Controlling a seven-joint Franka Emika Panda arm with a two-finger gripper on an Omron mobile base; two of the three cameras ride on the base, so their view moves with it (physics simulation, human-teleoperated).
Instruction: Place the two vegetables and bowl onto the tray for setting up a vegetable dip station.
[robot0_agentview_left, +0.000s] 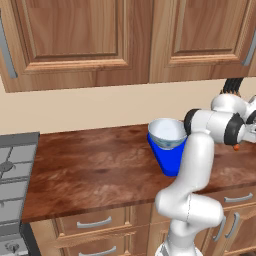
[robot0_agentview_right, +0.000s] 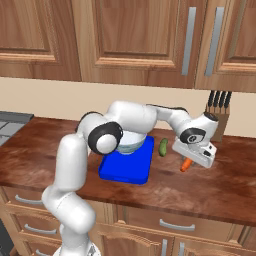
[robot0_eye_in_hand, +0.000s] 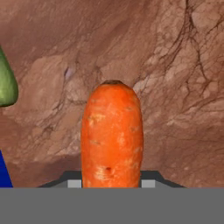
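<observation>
Hand view: pincer (robot0_eye_in_hand: 111, 181) grips carrot (robot0_eye_in_hand: 112, 135) above counter (robot0_eye_in_hand: 175, 65).

I see a dark wooden worktop (robot0_agentview_right: 210, 187) under wooden wall cabinets (robot0_agentview_right: 135, 40) and a cream wall (robot0_agentview_left: 90, 107). Drawers (robot0_agentview_left: 92, 222) run below its front edge. A grey stove (robot0_agentview_left: 15, 165) adjoins its left end; what looks like a knife block (robot0_agentview_right: 220, 117) stands near the back right.
</observation>
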